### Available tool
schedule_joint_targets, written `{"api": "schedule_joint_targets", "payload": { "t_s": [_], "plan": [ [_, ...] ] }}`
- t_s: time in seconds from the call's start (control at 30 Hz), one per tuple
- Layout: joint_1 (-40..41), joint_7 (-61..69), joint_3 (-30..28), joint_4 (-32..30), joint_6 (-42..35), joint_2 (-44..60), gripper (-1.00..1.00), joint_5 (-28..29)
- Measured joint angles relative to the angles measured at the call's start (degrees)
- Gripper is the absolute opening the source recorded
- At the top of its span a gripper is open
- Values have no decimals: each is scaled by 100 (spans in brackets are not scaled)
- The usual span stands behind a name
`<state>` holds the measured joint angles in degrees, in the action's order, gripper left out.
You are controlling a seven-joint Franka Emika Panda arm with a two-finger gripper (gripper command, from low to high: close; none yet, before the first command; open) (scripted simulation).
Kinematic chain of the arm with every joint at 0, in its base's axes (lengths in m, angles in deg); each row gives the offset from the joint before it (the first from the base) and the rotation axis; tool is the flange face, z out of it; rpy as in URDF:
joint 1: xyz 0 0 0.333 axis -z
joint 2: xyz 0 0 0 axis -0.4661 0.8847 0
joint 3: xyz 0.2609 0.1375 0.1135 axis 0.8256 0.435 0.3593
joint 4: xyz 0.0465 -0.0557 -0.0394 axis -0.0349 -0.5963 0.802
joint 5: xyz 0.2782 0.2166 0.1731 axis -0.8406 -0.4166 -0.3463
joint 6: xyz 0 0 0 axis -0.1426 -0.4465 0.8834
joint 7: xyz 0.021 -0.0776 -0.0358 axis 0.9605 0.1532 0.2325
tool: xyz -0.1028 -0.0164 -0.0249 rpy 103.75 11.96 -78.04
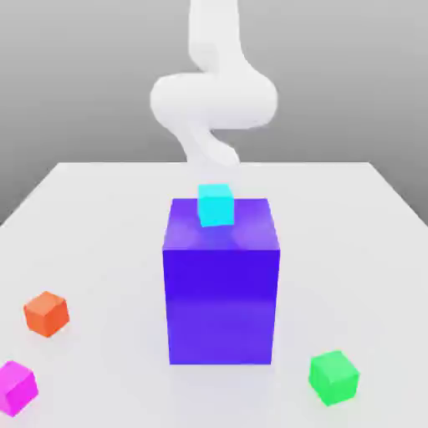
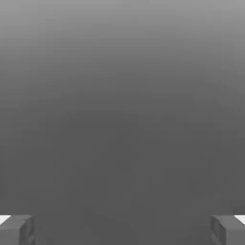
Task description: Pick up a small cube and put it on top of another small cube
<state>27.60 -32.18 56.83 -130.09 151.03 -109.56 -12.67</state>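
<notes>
Evidently the task has not begun, judging by how things lie. A white table [image 1: 100,201] carries a large purple block [image 1: 221,292], and behind the block rises the white arm [image 1: 213,100], its hand out of frame in the exterior view. A cyan cube [image 1: 216,205] rests on the block's top face. Three more small cubes lie on the table in front of the block: green [image 1: 334,378] toward the exterior view's right, orange [image 1: 46,313] and magenta [image 1: 15,388] toward its left, all well apart. In the hand view the gripper [image 2: 122,229] has its fingers [image 2: 16,228] spread wide with nothing between them, and no cube lies near them. Still to do: reach a cube, grasp it, lift it, and set it on another.
</notes>
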Motion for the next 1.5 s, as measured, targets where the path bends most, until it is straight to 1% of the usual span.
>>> {"api": "schedule_joint_targets", "payload": {
  "t_s": [0.33, 0.57, 0.77, 1.0, 1.13, 1.17, 1.37, 1.5],
  "plan": [
    [15, 603, -952, 55, 552, 2102, 0, -590],
    [219, 1100, -1458, 96, 920, 3566, 0, -1112],
    [646, 1454, -1608, 128, 1247, 4803, 0, -1458],
    [1082, 1651, -1825, 149, 1687, 6174, 0, -1549],
    [1426, 1952, -1483, 323, 2232, 7004, 0, -1938],
    [1507, 2013, -1385, 363, 2351, 7165, -100, -2022],
    [1547, 2046, -1336, 384, 2404, 7245, -100, -2067],
    [1305, 1792, -1655, 234, 1987, 6670, -100, -1717]
  ]
}}
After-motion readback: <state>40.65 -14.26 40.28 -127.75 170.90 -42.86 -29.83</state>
